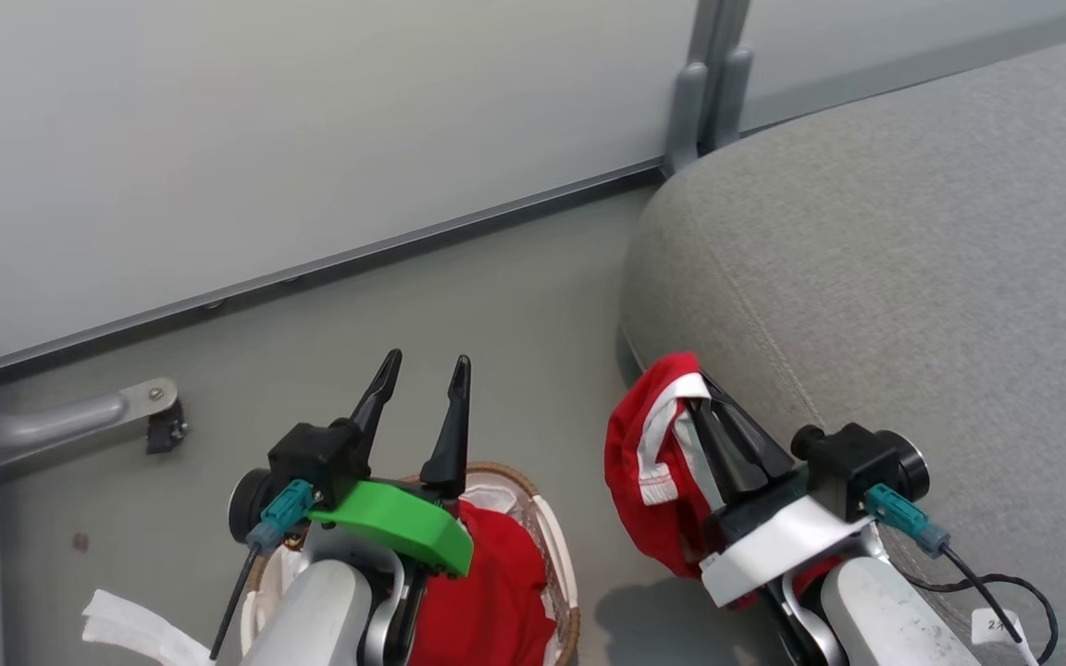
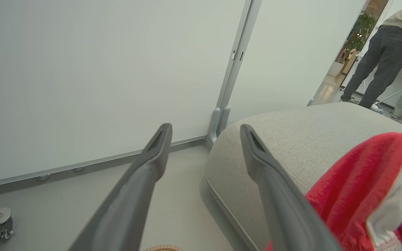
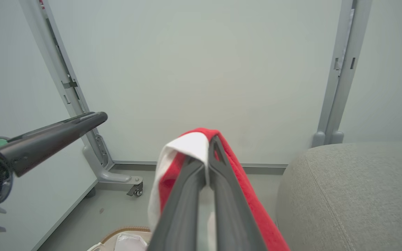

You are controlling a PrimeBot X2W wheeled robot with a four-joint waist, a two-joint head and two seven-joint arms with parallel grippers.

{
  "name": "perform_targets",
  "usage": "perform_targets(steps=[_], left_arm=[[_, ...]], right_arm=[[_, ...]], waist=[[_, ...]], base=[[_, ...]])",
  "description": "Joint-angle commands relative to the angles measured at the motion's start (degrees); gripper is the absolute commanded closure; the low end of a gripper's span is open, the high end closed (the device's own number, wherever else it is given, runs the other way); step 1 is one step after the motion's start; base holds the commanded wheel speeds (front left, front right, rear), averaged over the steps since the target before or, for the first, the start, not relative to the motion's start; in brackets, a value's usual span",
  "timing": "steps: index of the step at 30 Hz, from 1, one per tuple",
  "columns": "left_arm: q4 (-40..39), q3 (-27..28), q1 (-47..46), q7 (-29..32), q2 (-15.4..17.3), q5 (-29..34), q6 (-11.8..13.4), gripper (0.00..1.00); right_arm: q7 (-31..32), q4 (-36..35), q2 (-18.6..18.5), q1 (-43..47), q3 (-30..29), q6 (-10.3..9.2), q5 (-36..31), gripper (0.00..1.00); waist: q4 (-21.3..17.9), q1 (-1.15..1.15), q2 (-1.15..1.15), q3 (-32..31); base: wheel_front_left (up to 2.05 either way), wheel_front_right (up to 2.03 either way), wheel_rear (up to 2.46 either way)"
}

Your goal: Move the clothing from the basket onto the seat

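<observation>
The right gripper [image 1: 709, 387] is pinched tight on a red garment [image 1: 644, 462]. Its two fingers meet on the white panel, and the cloth folds over their tips and hangs down on the gripper's left, off the floor [image 1: 514, 305]. The right wrist view shows that fold [image 3: 190, 144] capping the closed fingers [image 3: 222, 188]. Just right of this gripper, and stretching well ahead of it, is the seat [image 1: 912, 259]. The garment hangs at the seat's rounded edge; I cannot tell whether they touch.

The left gripper [image 1: 427, 363] is wide open, with a clear gap between its fingers and nothing in it. Below its wrist, behind the fingertips, sits the basket [image 1: 505, 474] with more red clothing [image 1: 487, 592] heaped inside. A white liner strip [image 1: 126, 629] trails out on the gripper's left. In the left wrist view the spread fingers [image 2: 141, 181] frame bare floor, with the seat's corner ahead and to their right.

Beyond both grippers stands a pale partition [image 1: 311, 139], with a grey caster foot [image 1: 158, 416] ahead of the left gripper and to its left. Far off past the seat, a person [image 2: 382, 59] bends forward — seen from the left wrist.
</observation>
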Motion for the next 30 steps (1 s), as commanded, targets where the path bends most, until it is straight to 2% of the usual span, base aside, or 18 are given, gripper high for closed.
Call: perform_targets(steps=[1,9,17,22,25,30], left_arm=[[0.2,0.7,1.1,0.0,0.3,0.7,-0.4,0.00],[0.7,4.2,3.5,0.0,0.3,2.8,-1.5,0.00],[2.5,1.9,0.5,0.0,0.3,3.1,-3.0,0.00],[3.4,0.6,-1.5,0.0,0.3,3.6,-3.6,0.00],[3.8,-0.1,-2.8,0.0,0.3,4.8,-3.8,0.00],[4.1,-0.3,-4.8,0.0,0.3,7.2,-4.2,0.00]], right_arm=[[-0.1,-0.8,-0.2,1.1,-0.5,-0.08,0.3,1.00],[-0.1,-3.7,-0.2,0.5,-1.6,-0.08,1.1,1.00],[-0.1,-7.9,-0.1,1.0,-7.7,-0.08,-0.4,1.00],[-0.1,-10.6,-0.2,-2.7,-9.9,-0.08,-3.9,1.00],[-0.1,-11.0,-2.9,-6.9,-10.5,-0.08,-6.0,1.00],[-0.1,-10.9,-9.6,-19.1,-12.3,-0.08,-8.1,1.00]], waist=[[-7.0,0.00,0.00,0.7],[-16.8,0.00,0.00,1.8],[-18.5,0.00,0.00,4.5],[-19.0,0.00,0.00,7.0],[-19.1,0.00,0.00,9.0],[-19.1,0.00,0.00,13.0]], base=[[0.00,0.00,0.00],[0.00,0.00,0.00],[0.00,0.00,0.00],[0.00,0.00,0.00],[0.00,0.00,0.00],[0.00,0.00,0.00]])
